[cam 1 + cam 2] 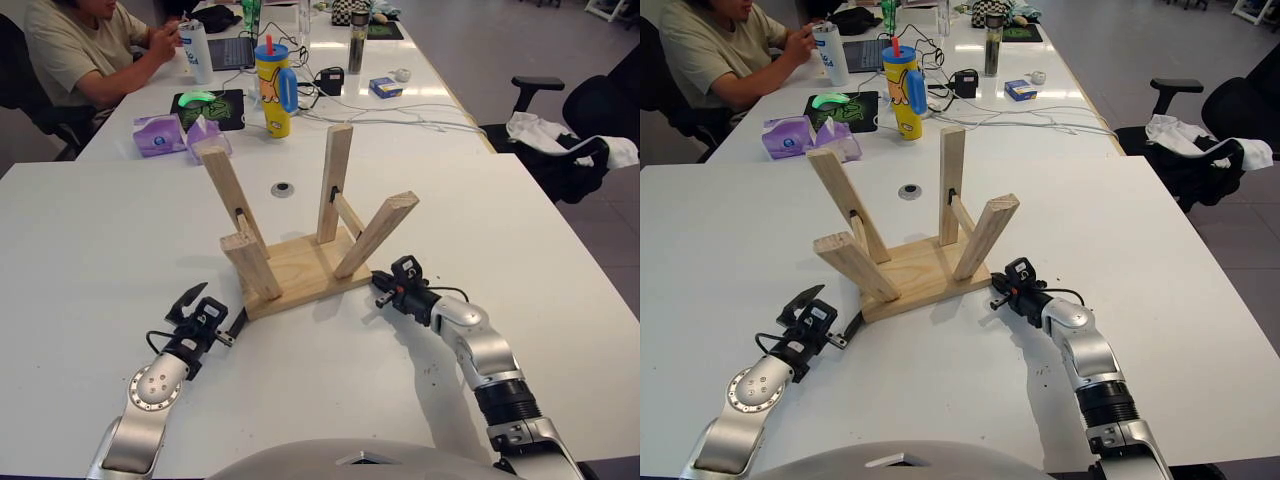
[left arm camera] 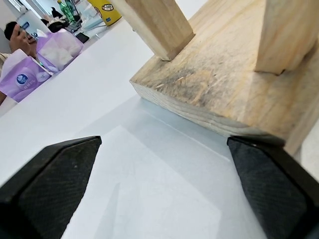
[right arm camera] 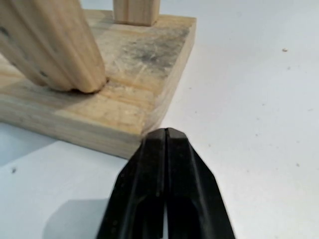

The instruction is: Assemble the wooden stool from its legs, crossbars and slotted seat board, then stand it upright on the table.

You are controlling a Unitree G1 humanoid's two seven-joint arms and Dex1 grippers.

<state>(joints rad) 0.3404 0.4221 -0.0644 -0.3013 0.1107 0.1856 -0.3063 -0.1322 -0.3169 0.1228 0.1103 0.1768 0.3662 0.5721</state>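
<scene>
Stool point(image 1: 300, 235) lies upside down mid tabletop point(image 1: 90, 250), seat board point(image 1: 305, 272) flat on the surface w/ four legs sticking up and splaying outward. Far-left leg point(image 1: 228, 188) leans left, far-right leg point(image 1: 335, 180) is nearly vertical, near-right leg point(image 1: 378, 232) tilts right, and near-left leg point(image 1: 252, 265) tilts toward the robot. A crossbar point(image 1: 349, 213) links the far-right and near-right legs about halfway up. Another one shows btw the two left legs, mostly hidden.

L hand point(image 1: 215, 308) rests low on the tabletop at the board's near-left corner, released w/ fingers spread wide. In the L wrist view one fingertip point(image 2: 269, 184) sits right at that corner, the other well out over bare tabletop. Can't tell if the tip actually touches the wood. It's grasping nothing.

R hand point(image 3: 167, 149) is at the board's near-right corner, clenched, fingers pressed together w/ nothing btw them. Tips are right up against the board edge, just below the near-right leg's foot.

Behind the stool: round grommet point(image 1: 283, 189) in the tabletop. On the next tabletop back: yellow cup point(image 1: 272, 92) w/ blue handle, purple tissue packs point(image 1: 160, 134), dark mouse pad point(image 1: 222, 110), blue box point(image 1: 385, 88), tall bottle point(image 1: 357, 40) and loose cables point(image 1: 400, 118). Office chair point(image 1: 565, 150) w/ white cloth stands off to the right.
</scene>
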